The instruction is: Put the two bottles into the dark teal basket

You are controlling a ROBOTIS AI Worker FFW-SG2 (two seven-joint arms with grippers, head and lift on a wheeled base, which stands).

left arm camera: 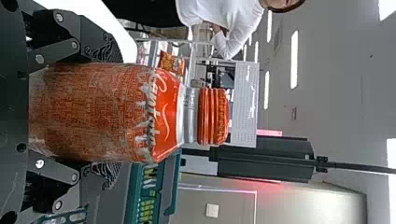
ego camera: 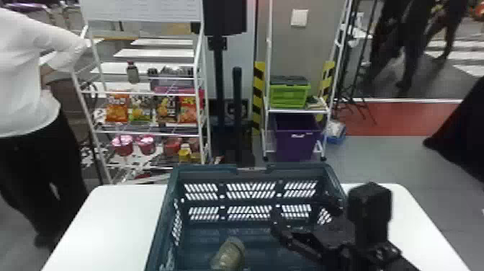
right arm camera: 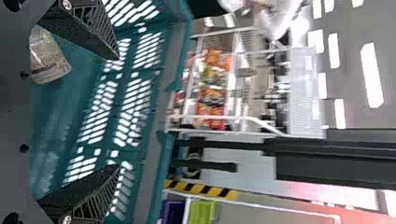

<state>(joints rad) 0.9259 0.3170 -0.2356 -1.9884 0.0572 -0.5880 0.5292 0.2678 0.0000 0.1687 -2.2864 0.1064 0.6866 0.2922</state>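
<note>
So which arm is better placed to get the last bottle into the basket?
Left, I'd say: the left gripper holds the red-capped bottle, with the basket close by. The right gripper is open and empty; the other bottle is inside the basket.

Pale script runs across the orange bottle (left arm camera: 93, 112); print on the clear bottle (right arm camera: 46, 56) is too blurred to read. The bin (ego camera: 295, 148) carries small white print, the board (ego camera: 140, 10) faint lines, the bags (ego camera: 167, 110) blurred lettering.
</note>
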